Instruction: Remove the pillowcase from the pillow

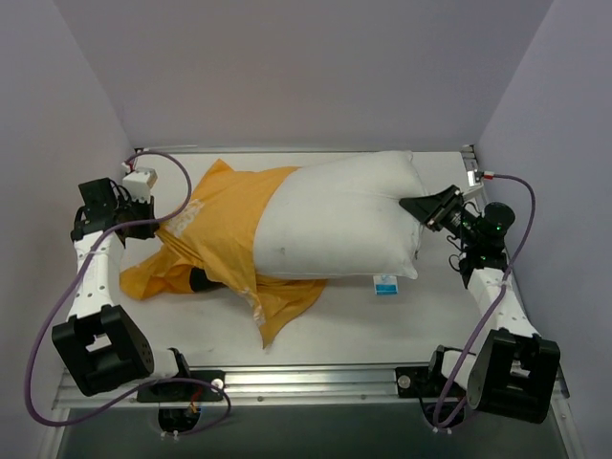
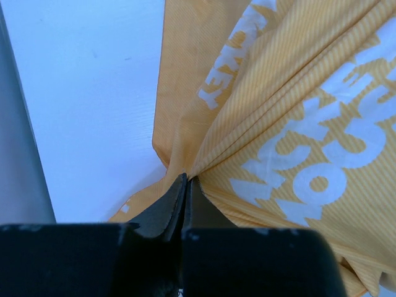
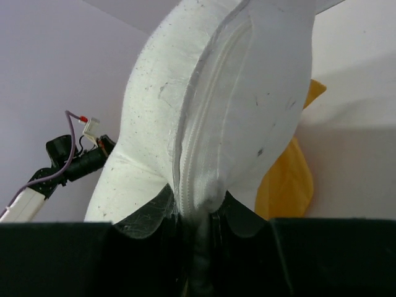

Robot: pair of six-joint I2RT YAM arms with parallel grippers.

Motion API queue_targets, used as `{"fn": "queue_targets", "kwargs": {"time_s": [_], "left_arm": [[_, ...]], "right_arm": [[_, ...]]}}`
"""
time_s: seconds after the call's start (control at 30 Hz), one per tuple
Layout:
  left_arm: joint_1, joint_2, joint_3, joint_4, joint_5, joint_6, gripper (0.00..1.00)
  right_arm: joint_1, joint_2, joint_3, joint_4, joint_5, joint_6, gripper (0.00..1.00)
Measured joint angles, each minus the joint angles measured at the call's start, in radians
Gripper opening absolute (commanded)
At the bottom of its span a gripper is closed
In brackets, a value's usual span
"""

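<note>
While pillow [image 1: 344, 215] lies long axis left-right at frame centre, pillowcase [image 1: 225, 225] covers only its left end. Left gripper [image 2: 185, 185] clenched on pillowcase fabric, centre left; right gripper [image 3: 198, 219] pinching pillow's right end. Likely pull: apart along axis.

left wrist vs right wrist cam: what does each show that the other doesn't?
Left wrist only: left pincer shut on a fold of the pillowcase, its white lettering, bare table. Right wrist only: right pincer pinching the pillow at its zipper seam, left arm in the distance. Both: orange pillowcase fabric, a pincer closed on cloth.
</note>
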Motion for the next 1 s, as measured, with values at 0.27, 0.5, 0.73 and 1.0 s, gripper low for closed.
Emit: {"fn": "queue_targets", "kwargs": {"time_s": [0.27, 0.5, 0.73, 1.0], "left_arm": [[0.000, 0.087, 0.002, -0.016, 0.008, 0.028, 0.02], [0.003, 0.070, 0.002, -0.028, 0.032, 0.074, 0.20], [0.005, 0.127, 0.124, -0.145, 0.088, 0.106, 0.94], [-0.149, 0.025, 0.484, -0.264, 0.261, 0.074, 0.94]], "right_arm": [[-0.143, -0.038, 0.012, -0.085, -0.136, 0.011, 0.00], [-0.118, -0.063, 0.115, -0.431, -0.048, -0.240, 0.00], [-0.078, -0.099, 0.157, -0.676, 0.076, -0.439, 0.00], [0.183, -0.083, 0.249, -0.801, 0.213, -0.647, 0.00]]}}
